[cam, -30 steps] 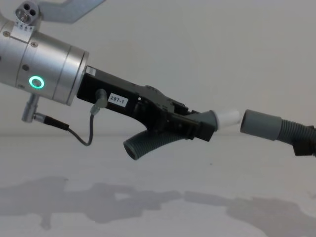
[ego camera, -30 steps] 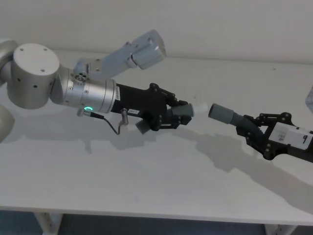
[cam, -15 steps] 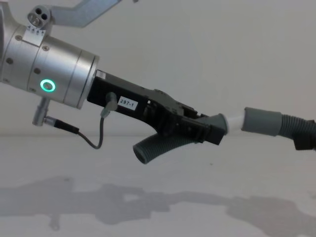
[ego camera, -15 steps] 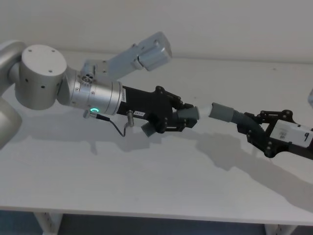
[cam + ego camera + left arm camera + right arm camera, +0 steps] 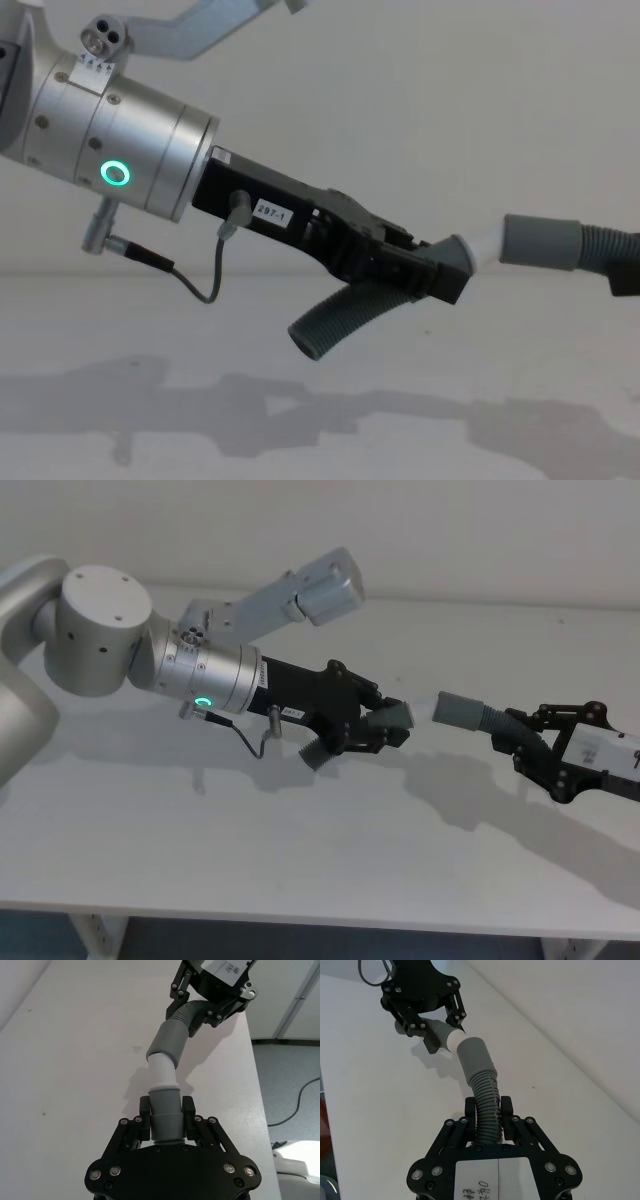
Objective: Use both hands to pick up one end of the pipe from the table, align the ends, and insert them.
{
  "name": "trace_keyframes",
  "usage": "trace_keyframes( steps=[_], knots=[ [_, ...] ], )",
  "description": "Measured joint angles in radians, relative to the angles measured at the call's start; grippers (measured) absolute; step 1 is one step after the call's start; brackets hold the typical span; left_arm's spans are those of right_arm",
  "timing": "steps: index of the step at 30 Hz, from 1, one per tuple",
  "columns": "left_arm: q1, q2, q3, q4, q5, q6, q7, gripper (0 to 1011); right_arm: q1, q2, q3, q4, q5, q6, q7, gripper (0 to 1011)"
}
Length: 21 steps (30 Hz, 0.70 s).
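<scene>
The left gripper (image 5: pixel 375 727) has its jaws pressed onto the grey cuff of the white-tipped pipe piece (image 5: pixel 165 1110), and the right gripper (image 5: pixel 535 750) has its jaws pinching the ribbed part of the curved hose (image 5: pixel 482 1085). Both pieces are lifted above the worktop (image 5: pixel 300 850), over its middle and somewhat toward the right edge. The white tip (image 5: pixel 162 1070) has entered the open cuff (image 5: pixel 472 1055) of the hose, but a good part of the white is outside it, so the insertion looks only begun.

The main risk is in the angle. In the left wrist view the two pieces do not make one straight line — the hose cuff leans to one side of the tip. If the arms push together like this, the tip may jam against the inner wall of the cuff. The ribbed hose is probably flexible, so it may bend or buckle between the right jaws and the cuff instead of sliding on. A hard push could also make one piece slip in its jaws.

How deep the tip sits inside the cuff is hidden. In the chest view the right gripper is cut off at the edge, and the free end of the left piece (image 5: pixel 330 325) hangs below the left gripper, partly covered by it.
</scene>
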Motion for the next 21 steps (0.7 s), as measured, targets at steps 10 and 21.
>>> trace_keyframes(
  steps=[10,21],
  knots=[
    [-0.029,-0.001,0.027,0.012,-0.006,0.012,-0.039,368,0.005,0.021,-0.003,0.014,0.002,-0.044,0.022,286],
    [-0.044,0.005,0.043,0.009,-0.012,0.028,-0.055,368,0.011,0.035,-0.010,0.023,0.002,-0.071,0.035,286]
  ],
)
